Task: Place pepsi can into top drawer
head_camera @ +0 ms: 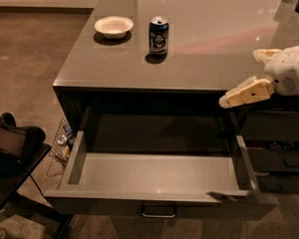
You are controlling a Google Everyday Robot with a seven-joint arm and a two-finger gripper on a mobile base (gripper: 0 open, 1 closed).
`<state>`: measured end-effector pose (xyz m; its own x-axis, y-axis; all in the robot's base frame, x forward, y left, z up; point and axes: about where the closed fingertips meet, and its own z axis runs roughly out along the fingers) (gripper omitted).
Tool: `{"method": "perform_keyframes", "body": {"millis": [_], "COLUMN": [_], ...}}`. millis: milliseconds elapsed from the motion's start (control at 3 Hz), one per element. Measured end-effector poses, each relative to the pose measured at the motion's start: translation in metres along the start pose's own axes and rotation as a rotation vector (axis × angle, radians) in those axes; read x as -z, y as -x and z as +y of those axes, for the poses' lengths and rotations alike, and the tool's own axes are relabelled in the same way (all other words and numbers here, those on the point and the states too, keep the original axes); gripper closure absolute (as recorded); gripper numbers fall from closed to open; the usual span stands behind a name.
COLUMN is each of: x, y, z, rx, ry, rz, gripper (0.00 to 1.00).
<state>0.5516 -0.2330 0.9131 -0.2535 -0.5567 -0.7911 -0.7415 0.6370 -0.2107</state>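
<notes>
The pepsi can (159,35) stands upright on the grey counter (209,49), toward its back left, with its silver top and pale emblem showing. The top drawer (154,171) is pulled fully out below the counter's front edge and nothing lies in it; its small metal handle (158,213) shows at the front. My gripper (240,78) comes in from the right edge, over the counter's front right part, well right of the can and nearer the front. Its cream fingers (246,92) are spread apart and hold nothing.
A white bowl (113,26) sits on the counter left of the can. Darker narrower drawers (274,143) stand at the right of the open drawer. A black chair (12,153) and a wire basket (62,143) are on the floor at the left.
</notes>
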Motion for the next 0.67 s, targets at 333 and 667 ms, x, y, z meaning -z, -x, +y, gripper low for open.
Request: {"method": "perform_keyframes", "body": {"millis": [333, 667], "x": [-0.012, -0.051], "y": [0.006, 0.040], "z": [-0.002, -0.032], "rx": [-0.032, -0.063], "ry": [-0.035, -0.069], "rz": [-0.071, -0.224], "gripper": [0.00, 0.00]}}
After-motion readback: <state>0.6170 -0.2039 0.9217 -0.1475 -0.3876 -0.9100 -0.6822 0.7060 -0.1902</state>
